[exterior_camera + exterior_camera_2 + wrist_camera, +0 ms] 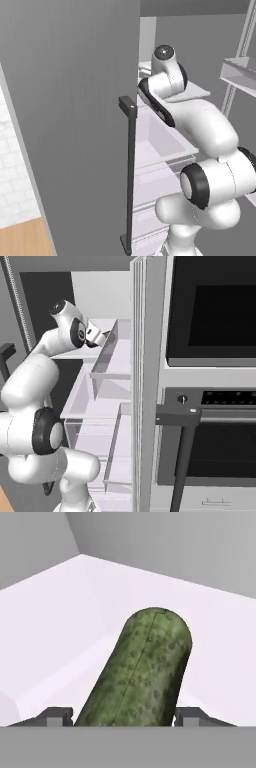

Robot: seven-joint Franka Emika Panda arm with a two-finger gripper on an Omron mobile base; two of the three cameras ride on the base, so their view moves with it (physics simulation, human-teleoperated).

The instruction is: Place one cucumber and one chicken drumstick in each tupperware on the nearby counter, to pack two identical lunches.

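A dark green, bumpy cucumber (142, 672) lies on the pale floor of a white fridge bin (60, 637), its rounded end pointing away from the hand. My gripper (125, 716) straddles its near end, and each dark fingertip (59, 714) presses against a side of it. In the right base view the gripper (100, 336) reaches into the upper shelf of the open fridge. A strip of the light-brown floor (25, 240) shows at the lower left, under white tiles.
The open grey fridge door (70, 100) with its long dark handle (131, 170) stands close on the arm's left. Clear shelves and drawers (100, 386) sit below the hand. A black wall oven (215, 316) with a handle bar (180, 416) is to the right.
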